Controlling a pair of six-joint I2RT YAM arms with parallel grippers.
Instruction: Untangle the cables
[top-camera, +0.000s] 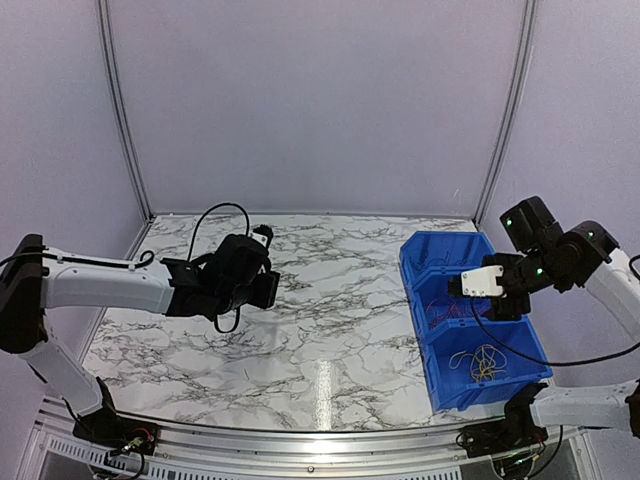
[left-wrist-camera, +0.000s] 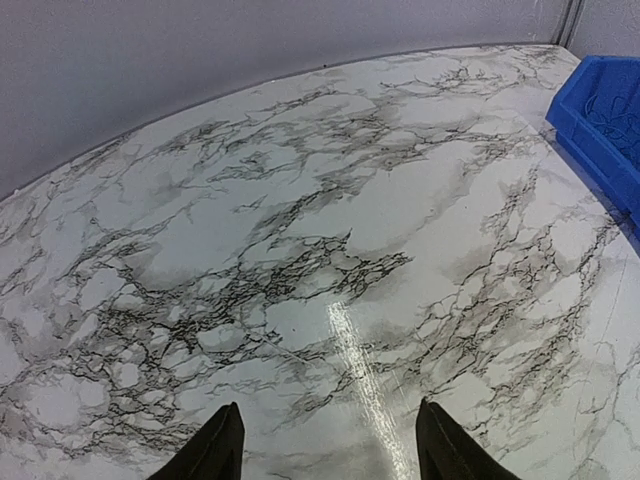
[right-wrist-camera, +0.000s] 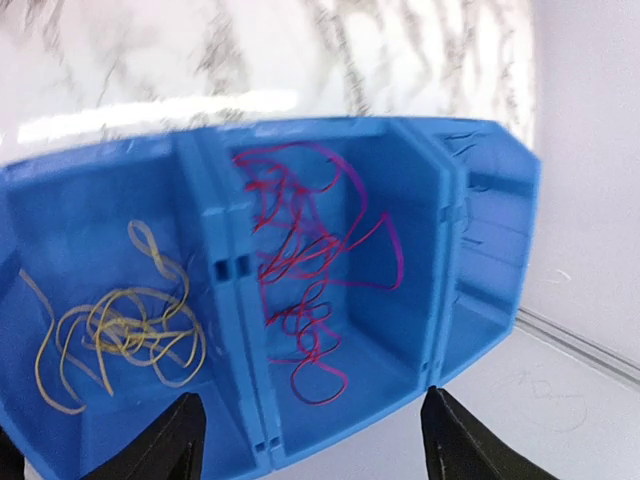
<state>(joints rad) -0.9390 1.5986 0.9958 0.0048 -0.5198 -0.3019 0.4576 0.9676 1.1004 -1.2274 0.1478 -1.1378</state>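
Observation:
The cables lie sorted in a blue bin (right-wrist-camera: 225, 270) with three compartments. A loose yellow cable (right-wrist-camera: 120, 325) lies in the front compartment, and it also shows in the top view (top-camera: 482, 362). A red cable (right-wrist-camera: 300, 250) sprawls in the middle compartment. A thin dark cable (right-wrist-camera: 465, 150) shows faintly in the back one. My right gripper (right-wrist-camera: 310, 445) hangs open above the middle compartment, holding nothing. My left gripper (left-wrist-camera: 330, 445) is open over bare marble, far from the bin, at the table's left in the top view (top-camera: 272, 288).
The blue bin (top-camera: 415, 290) stands at the table's right side, its corner visible in the left wrist view (left-wrist-camera: 600, 110). The marble tabletop (top-camera: 330, 330) stretches between the arms. White walls with metal posts (top-camera: 120, 110) close the back and sides.

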